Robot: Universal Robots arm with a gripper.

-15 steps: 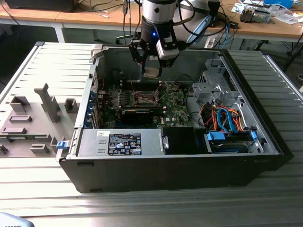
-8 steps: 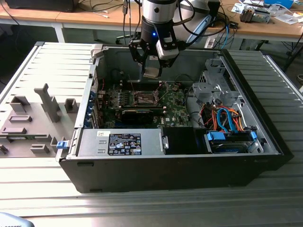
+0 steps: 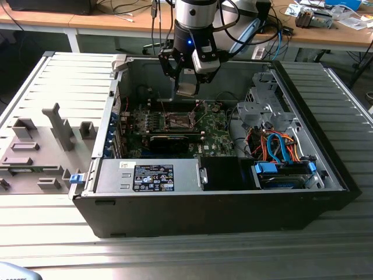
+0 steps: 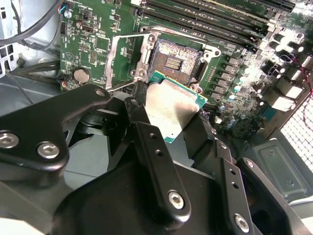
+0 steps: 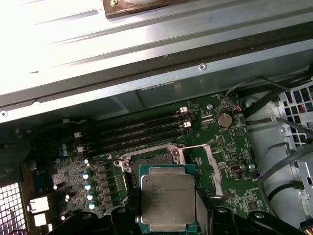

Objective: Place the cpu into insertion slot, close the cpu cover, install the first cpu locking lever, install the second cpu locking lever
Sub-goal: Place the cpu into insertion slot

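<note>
One gripper (image 3: 187,87) hangs inside one open computer case (image 3: 204,213), which lies on a ribbed metal table (image 3: 175,256). Its two black fingers (image 4: 146,134) are pressed onto opposite edges of the single cpu (image 4: 173,105), pinching it flat with the silver-grey face turned up toward the wrist cameras. In the exterior view the cpu (image 3: 187,90) sits in the air above the green circuit board (image 3: 215,131), well clear of the one insertion slot (image 3: 178,121). In the second wrist view the slot (image 4: 173,58) shows its dark centre bare, with nothing seated in it, and the chip's near corner overlaps the slot's metal rim in the picture. In the first wrist view the cpu (image 5: 166,198) hides the nearer part of the slot (image 5: 149,161). The one cpu cover (image 5: 209,169), a thin grey frame, stands swung open at the side of the slot, not lying over it; it shows too in the second wrist view (image 4: 122,58). Beyond the slot lie four long dark memory slots (image 5: 142,132), as far as they can be counted, and one round coin battery (image 5: 224,120).
</note>
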